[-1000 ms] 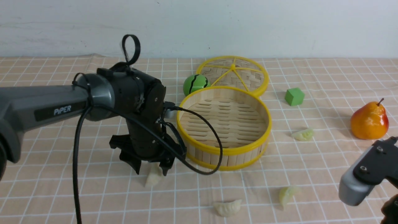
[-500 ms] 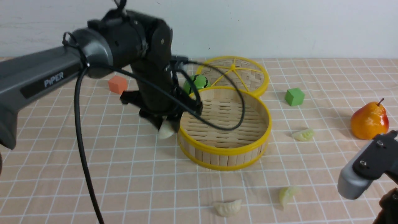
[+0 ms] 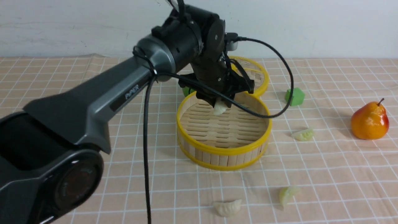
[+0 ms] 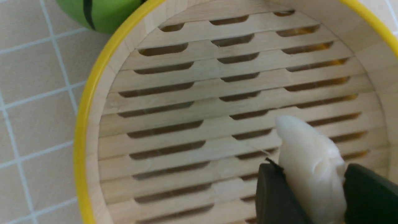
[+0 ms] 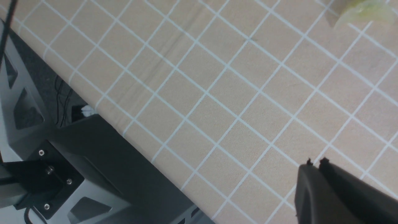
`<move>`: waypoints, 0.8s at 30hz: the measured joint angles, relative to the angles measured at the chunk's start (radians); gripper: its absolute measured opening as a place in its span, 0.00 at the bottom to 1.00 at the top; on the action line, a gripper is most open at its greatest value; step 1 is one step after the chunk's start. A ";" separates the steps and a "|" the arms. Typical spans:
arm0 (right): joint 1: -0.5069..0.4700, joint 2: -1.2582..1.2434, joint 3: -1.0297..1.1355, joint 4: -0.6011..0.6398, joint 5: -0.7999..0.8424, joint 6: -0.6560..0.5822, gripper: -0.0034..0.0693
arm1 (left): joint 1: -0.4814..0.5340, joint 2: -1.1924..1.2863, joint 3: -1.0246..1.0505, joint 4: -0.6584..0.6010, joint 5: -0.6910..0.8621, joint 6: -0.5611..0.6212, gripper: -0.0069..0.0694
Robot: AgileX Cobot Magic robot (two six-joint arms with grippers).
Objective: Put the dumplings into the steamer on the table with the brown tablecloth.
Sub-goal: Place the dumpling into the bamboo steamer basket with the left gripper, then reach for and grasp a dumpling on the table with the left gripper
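The left gripper (image 3: pixel 221 104) pinches a white dumpling (image 3: pixel 219 109) above the steamer (image 3: pixel 224 151), centre frame. The right gripper (image 5: pixel 315 161), lower right of its wrist view, shows fingers pressed together.

The left arm (image 3: pixel 124 90) hid most of the green striped ball (image 3: pixel 187 91), its jaws covered the white dumpling's (image 4: pixel 311 161) upper end, and the picture edge cut off a blurred pale green dumpling (image 5: pixel 362 12).
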 joint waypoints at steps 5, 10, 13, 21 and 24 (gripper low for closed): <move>0.000 -0.121 -0.001 -0.028 0.016 0.020 0.09 | 0.000 0.094 -0.004 0.024 -0.064 -0.015 0.44; 0.000 -0.131 -0.001 -0.104 0.017 0.086 0.10 | 0.000 0.117 -0.004 0.033 -0.068 -0.016 0.55; 0.000 -0.131 -0.001 -0.143 0.016 0.101 0.10 | 0.000 0.101 -0.004 0.034 -0.065 -0.016 0.68; 0.000 -0.131 -0.001 -0.185 -0.022 0.104 0.11 | 0.001 -0.099 0.000 0.004 0.108 0.109 0.85; 0.000 -0.131 -0.001 -0.207 -0.057 0.104 0.11 | 0.001 -0.226 0.047 -0.104 0.136 0.305 0.83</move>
